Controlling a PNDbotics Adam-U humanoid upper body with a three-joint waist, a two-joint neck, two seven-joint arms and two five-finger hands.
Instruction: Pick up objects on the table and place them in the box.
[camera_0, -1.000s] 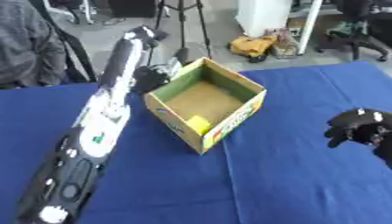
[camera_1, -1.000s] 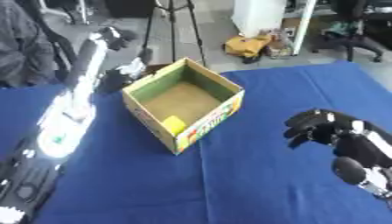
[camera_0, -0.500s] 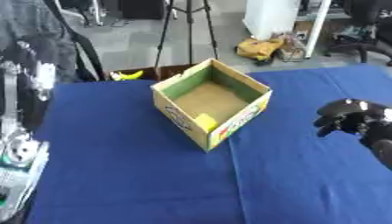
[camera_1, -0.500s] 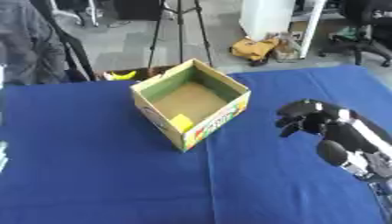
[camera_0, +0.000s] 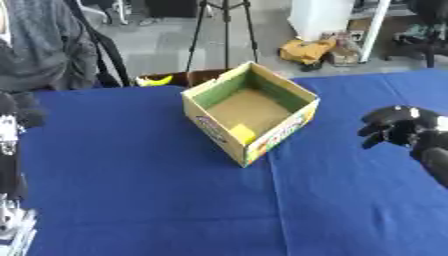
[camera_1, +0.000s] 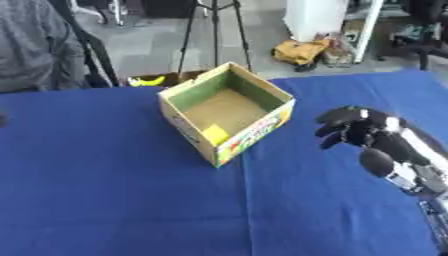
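Note:
An open cardboard box (camera_0: 262, 141) with green inner walls stands on the blue table (camera_0: 131, 190), a little behind its middle. A small yellow thing (camera_0: 242, 133) lies inside, against the box's near wall. My right hand (camera_1: 352, 127) hovers to the right of the box, apart from it, its black fingers curled and nothing in them. My left hand (camera_0: 19, 111) shows only as a dark lump at the left edge, far from the box. A yellow banana-like thing (camera_1: 149, 80) lies just past the table's far edge.
A tripod (camera_0: 225, 25) stands on the floor behind the table. A yellow bag (camera_0: 306, 50) and white furniture sit further back. The blue cloth stretches wide in front of the box and to its left.
My left arm, stretched up beside the box a second ago, has pulled back to the left edge. My right hand stays right of the box. The camera has shifted a little.

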